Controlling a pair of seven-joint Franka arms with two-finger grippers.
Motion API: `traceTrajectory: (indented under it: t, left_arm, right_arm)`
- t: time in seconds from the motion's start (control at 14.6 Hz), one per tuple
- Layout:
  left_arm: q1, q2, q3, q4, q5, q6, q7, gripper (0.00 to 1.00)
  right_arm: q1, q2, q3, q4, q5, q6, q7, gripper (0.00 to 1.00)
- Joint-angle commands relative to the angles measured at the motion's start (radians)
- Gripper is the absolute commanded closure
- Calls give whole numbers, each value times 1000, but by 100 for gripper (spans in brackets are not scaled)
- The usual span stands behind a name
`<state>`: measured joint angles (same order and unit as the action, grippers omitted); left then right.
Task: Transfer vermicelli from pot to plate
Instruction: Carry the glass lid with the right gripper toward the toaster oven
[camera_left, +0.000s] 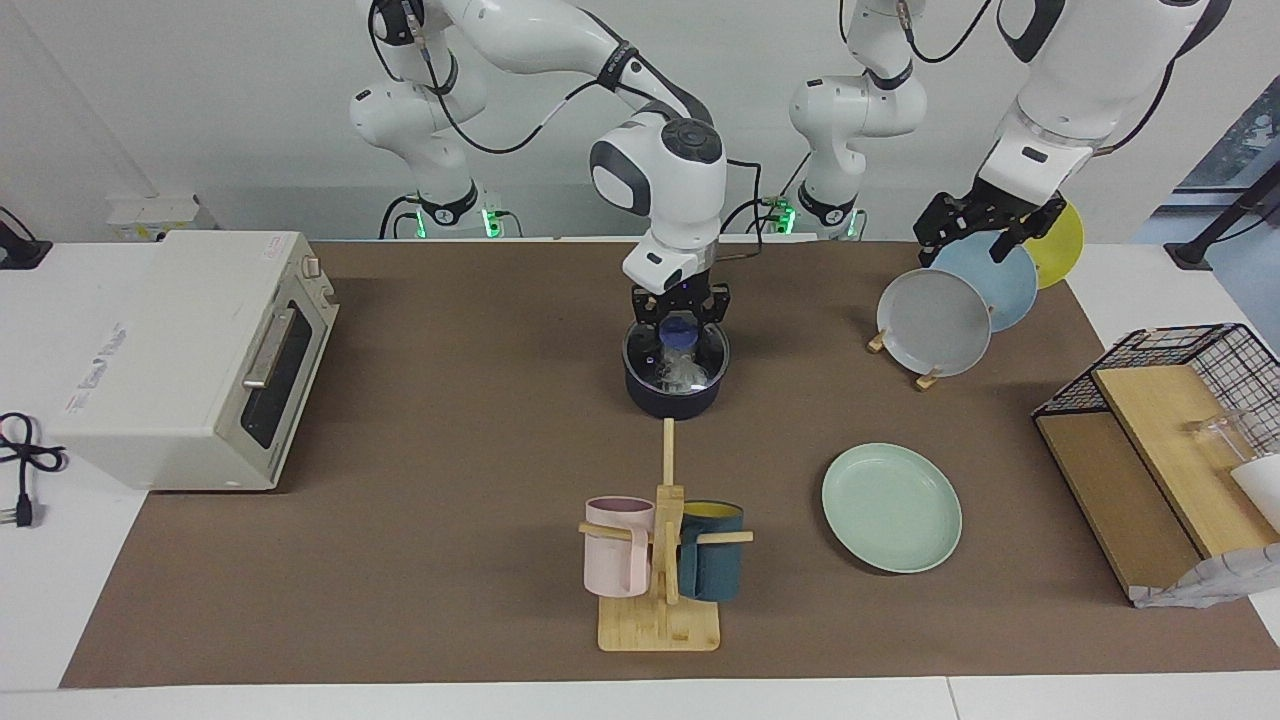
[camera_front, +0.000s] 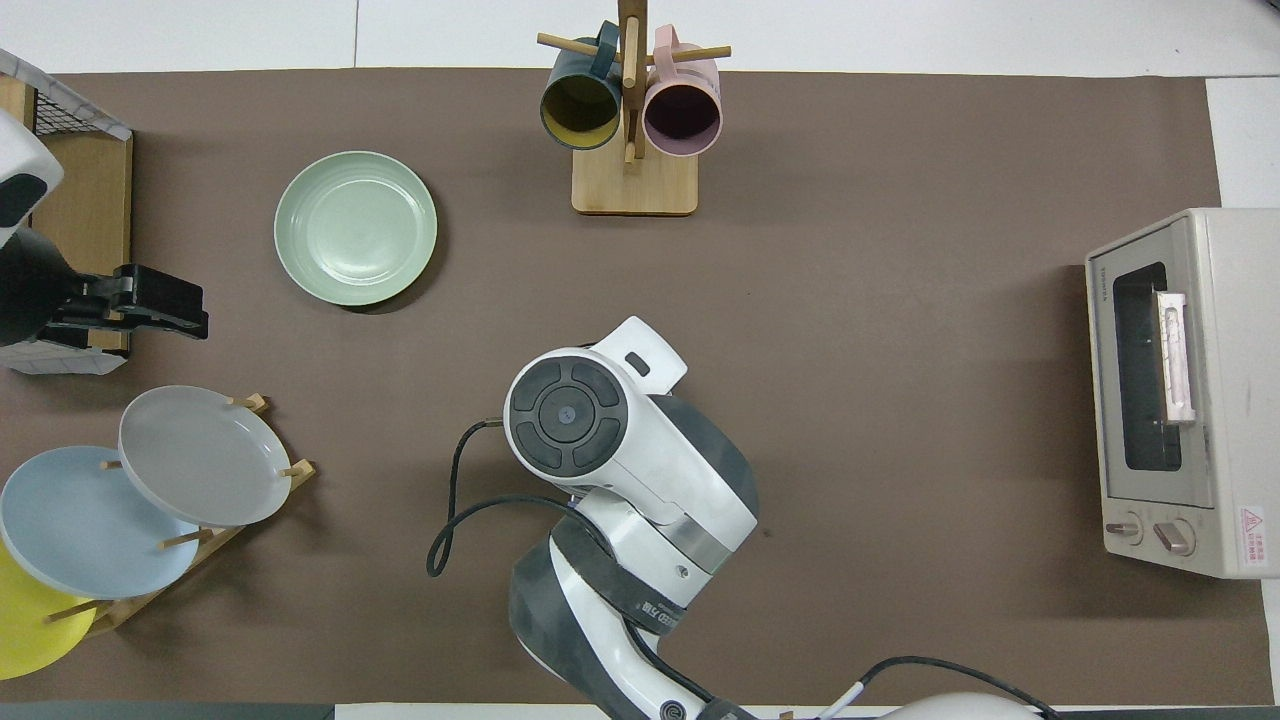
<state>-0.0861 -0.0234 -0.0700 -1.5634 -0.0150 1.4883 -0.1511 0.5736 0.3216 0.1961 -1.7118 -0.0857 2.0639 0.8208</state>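
The dark navy pot (camera_left: 675, 398) stands at the table's middle, nearer to the robots than the mug rack. Whitish vermicelli (camera_left: 690, 374) lies inside it. My right gripper (camera_left: 678, 348) is at the knob of the glass lid that covers the pot. A blue piece shows between the hand's black sides; it is the lid's knob. In the overhead view my right arm hides the pot. The mint-green plate (camera_left: 891, 507) (camera_front: 355, 228) lies empty toward the left arm's end. My left gripper (camera_left: 985, 232) (camera_front: 165, 305) waits open over the plate rack.
A wooden mug rack (camera_left: 660, 620) (camera_front: 632, 185) holds a pink and a teal mug. A plate rack holds grey (camera_left: 933, 322), light blue and yellow plates. A toaster oven (camera_left: 190, 360) (camera_front: 1180, 390) stands at the right arm's end, a wire basket (camera_left: 1170, 350) at the left arm's end.
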Motion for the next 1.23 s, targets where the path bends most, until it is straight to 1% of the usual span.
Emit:
traceTrajectory:
  t: [0.0,0.07,0.21,0.27,0.34,0.48,0.55,0.62,0.75,0.89,1.03,1.17]
  left_arm:
    - [8,-29,-1,-29,-13,0,-4,0]
    - [8,-27,-1,-29,-13,0,-4,0]
    - [8,-27,-1,-29,-13,0,-4,0]
    - [8,-29,-1,-29,-13,0,-5,0]
    - [8,-29,-1,-29,-13,0,-4,0]
    - [8,-29,-1,-29,-13,0,-4,0]
    - [8,-27,-1,-29,-13,0,-4,0]
    - [8,-27,-1,-29,-13,0,-5,0]
    - [8,-29,-1,-29,-13,0,-4,0]
    - [8,-29,-1,-29,-13,0,-4,0]
    - [8,-27,-1,-29,-13,0,-4,0]
    - [8,-29,-1,-29,-13,0,-4,0]
  right_arm:
    - [-6,-12,-3,12,-17,4,-5,54]
    - [-15,-12,-1,32,-17,-10,-8,58]
    - [-30,-13,-4,110,-17,-97,-67,58]
    - [-55,-13,-4,144,-13,-137,-101,58]
    - [-79,-13,-4,161,-11,-162,-135,58]
    - [-125,-21,-6,156,-9,-191,-231,57]
    - [-159,-27,-6,149,-9,-199,-267,57]
    - [-216,-38,-6,138,-9,-203,-325,57]
    - [-300,-45,-6,120,-6,-228,-483,57]
    - [-388,-52,-6,97,-8,-240,-602,56]
    - [-451,-75,-6,32,-8,-225,-673,55]
    - [-507,-108,-6,-69,-8,-171,-744,55]
